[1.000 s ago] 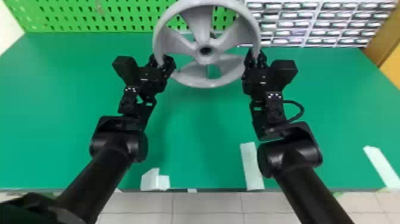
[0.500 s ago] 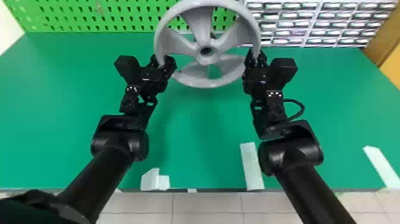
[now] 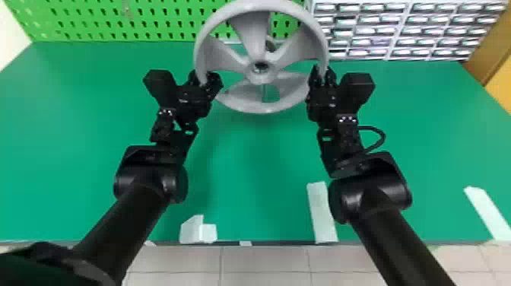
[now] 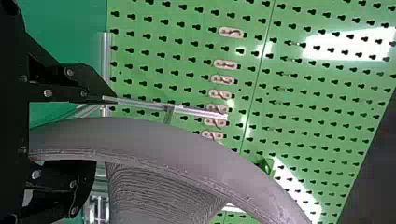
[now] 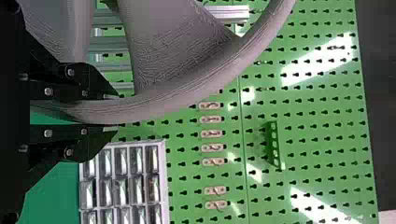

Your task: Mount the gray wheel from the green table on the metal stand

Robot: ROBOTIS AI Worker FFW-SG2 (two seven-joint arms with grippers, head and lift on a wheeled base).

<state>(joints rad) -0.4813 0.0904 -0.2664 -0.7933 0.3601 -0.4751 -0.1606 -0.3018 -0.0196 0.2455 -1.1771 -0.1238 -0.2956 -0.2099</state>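
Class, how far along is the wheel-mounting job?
Already done: the gray wheel looks lifted off the green table. In hand: the right pincer grips its rim, with the left pincer at the opposite side. Left: seating and release, probably; metal bars, likely the stand's, show beyond the wheel, but I cannot tell whether its hub is engaged.

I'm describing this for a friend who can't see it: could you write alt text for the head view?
A gray spoked wheel is raised above a green table, with the robot's black left arm and right arm at opposite sides of its rim. Behind stands a green pegboard.
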